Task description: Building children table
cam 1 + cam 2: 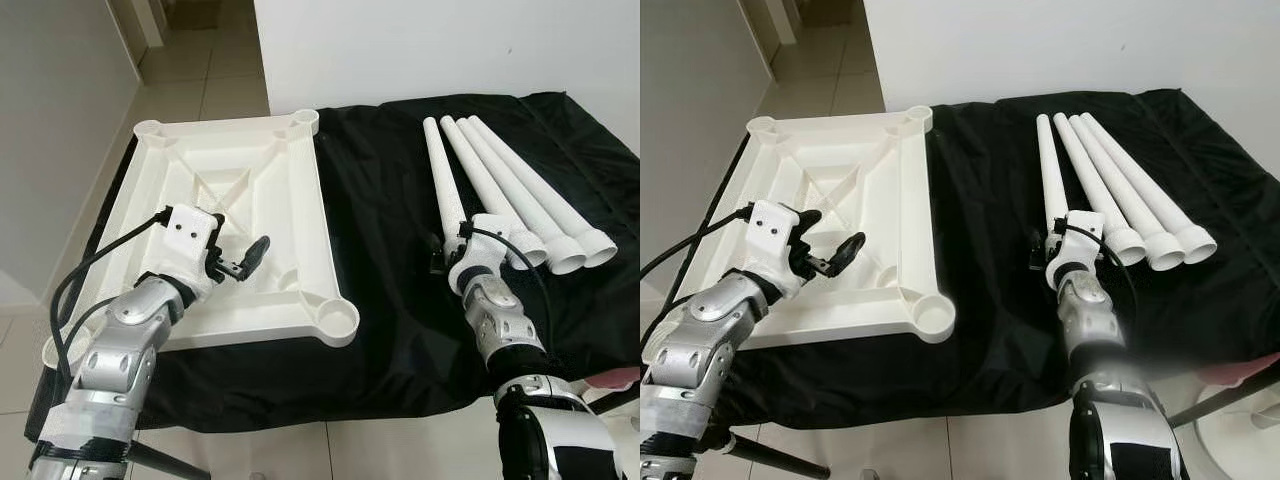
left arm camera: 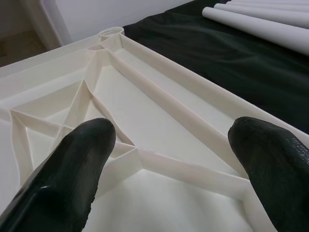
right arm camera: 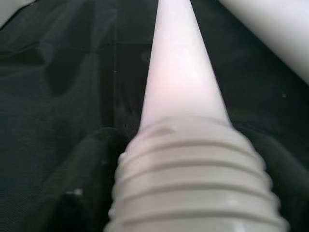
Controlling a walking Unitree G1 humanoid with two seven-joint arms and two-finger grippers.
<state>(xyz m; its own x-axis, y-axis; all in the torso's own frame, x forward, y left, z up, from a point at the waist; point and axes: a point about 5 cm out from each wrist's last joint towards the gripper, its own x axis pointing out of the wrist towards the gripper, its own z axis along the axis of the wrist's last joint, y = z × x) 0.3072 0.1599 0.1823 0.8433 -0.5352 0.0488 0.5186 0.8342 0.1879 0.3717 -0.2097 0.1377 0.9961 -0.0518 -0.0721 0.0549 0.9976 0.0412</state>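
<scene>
The white table top (image 1: 300, 190) lies upside down on the left of the black cloth, ribs up, with a round socket (image 1: 335, 318) at its near right corner. My left gripper (image 1: 245, 258) hovers open over its near ribs, and its fingers (image 2: 72, 174) hold nothing. Four white legs lie side by side on the right. My right gripper (image 1: 455, 245) is open around the threaded end (image 3: 193, 169) of the leftmost leg (image 1: 440, 175), which still rests on the cloth. The other three legs (image 1: 520, 190) lie just to its right.
The black cloth (image 1: 380, 200) covers the whole work surface, with an open strip between the table top and the legs. A white wall stands behind. Tiled floor (image 1: 210, 70) runs along the left and the front edge.
</scene>
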